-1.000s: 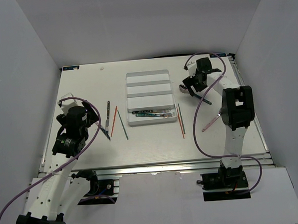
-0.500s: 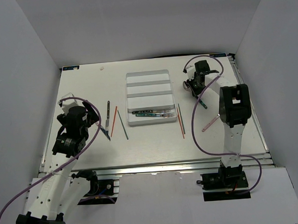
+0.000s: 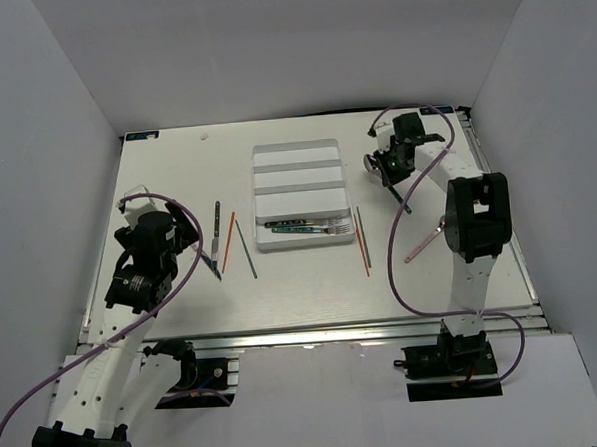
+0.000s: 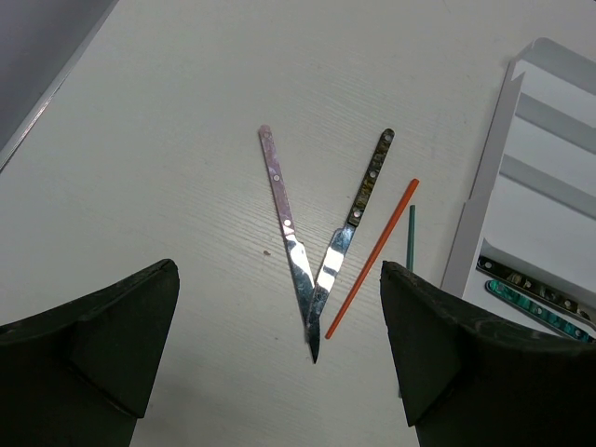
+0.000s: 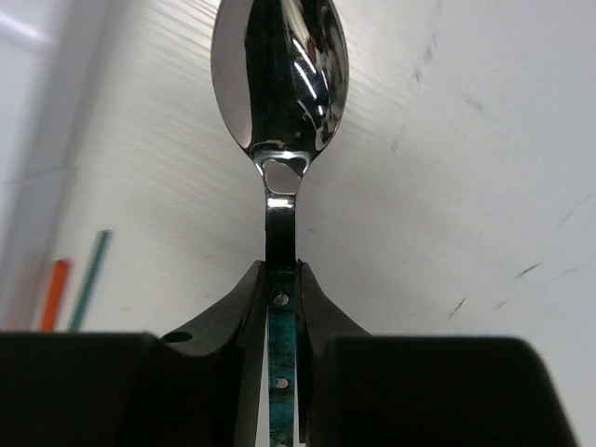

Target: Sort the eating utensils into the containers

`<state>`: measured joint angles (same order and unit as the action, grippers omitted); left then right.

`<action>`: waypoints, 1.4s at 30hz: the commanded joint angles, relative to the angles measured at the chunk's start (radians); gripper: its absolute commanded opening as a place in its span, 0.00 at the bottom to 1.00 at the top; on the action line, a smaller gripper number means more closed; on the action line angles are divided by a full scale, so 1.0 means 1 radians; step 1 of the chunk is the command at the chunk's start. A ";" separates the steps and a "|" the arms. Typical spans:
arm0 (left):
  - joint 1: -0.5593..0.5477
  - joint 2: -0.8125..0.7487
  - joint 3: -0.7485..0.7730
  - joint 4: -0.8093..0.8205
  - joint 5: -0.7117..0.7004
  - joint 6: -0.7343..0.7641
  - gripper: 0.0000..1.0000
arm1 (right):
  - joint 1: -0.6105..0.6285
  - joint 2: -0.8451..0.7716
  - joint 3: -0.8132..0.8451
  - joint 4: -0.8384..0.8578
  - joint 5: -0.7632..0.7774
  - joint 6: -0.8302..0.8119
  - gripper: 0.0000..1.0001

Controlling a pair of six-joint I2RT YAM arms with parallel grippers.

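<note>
The right claw [image 5: 281, 279] is clamped on the teal handle of a silver spoon [image 5: 279, 74], in the upper right of the top view just right of the white tray [image 3: 295, 149]; whether the spoon is off the table [image 3: 176, 180] cannot be told. The left claw [image 4: 277, 307] stands wide apart, holding nothing, above a pink-handled knife [image 4: 282, 200] and a dark-handled knife [image 4: 358, 200] whose blade tips meet in a V. Just beside them lie an orange-red chopstick [image 4: 372, 256] and a dark chopstick [image 4: 410, 237], left of the tray. A fork [image 3: 329, 225] lies in the tray's lowest compartment, and a pink-handled piece [image 3: 422, 245] lies at centre right
</note>
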<state>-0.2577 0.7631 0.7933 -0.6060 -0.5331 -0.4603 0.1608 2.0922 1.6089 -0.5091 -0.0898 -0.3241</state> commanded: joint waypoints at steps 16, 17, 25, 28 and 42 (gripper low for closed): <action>-0.003 -0.016 -0.002 0.017 0.013 0.011 0.98 | 0.500 0.000 0.279 -0.129 -0.094 -0.506 0.00; -0.003 -0.015 -0.002 0.017 0.013 0.012 0.98 | 0.505 0.006 0.278 -0.125 -0.082 -0.516 0.00; -0.005 -0.018 -0.005 0.022 0.027 0.015 0.98 | 0.505 0.051 0.272 -0.082 -0.030 -0.572 0.00; -0.005 -0.015 -0.003 0.022 0.030 0.017 0.98 | 0.505 0.055 0.270 -0.077 -0.051 -0.573 0.00; -0.003 -0.013 -0.003 0.020 0.033 0.017 0.98 | 0.482 0.002 0.240 0.010 -0.047 -0.506 0.89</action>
<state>-0.2577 0.7593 0.7929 -0.5983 -0.5083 -0.4519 0.6594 2.1551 1.8435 -0.5545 -0.1265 -0.8703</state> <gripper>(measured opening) 0.978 0.891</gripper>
